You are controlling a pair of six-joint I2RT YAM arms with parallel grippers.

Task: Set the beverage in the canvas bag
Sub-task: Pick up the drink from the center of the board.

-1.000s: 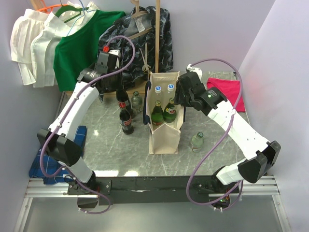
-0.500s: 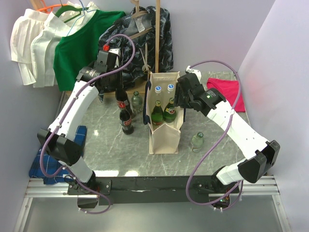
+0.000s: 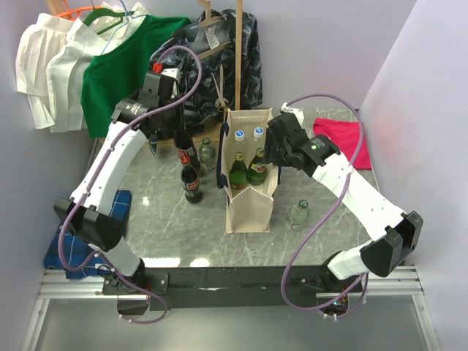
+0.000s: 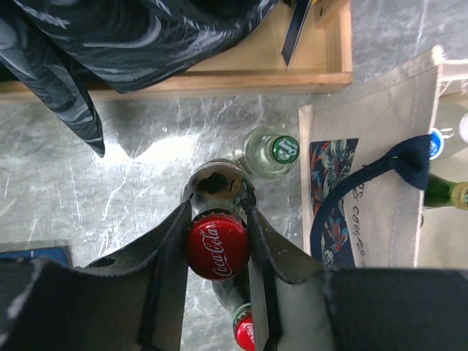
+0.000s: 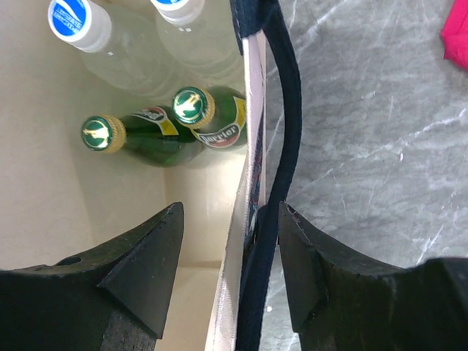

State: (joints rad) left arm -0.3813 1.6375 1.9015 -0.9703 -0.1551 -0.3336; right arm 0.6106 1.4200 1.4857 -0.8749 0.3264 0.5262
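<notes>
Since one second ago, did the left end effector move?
Yes. The left end effector, holding the cola bottle, rose slightly, straight up.

The bottle point(image 4: 216, 247) between the left gripper's point(image 4: 216, 219) fingers shows only cap and shoulders. A second cap point(image 4: 247, 330), nearer the palm, is cut off. The bag's point(image 5: 252, 110) wall, between the right gripper's point(image 5: 230, 216) fingers, perhaps touches neither.

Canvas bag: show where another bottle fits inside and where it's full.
Bare room: the near end of the canvas bag, between the green bottles and the near wall. Crowded: the far end, with two blue-capped bottles behind them.
</notes>
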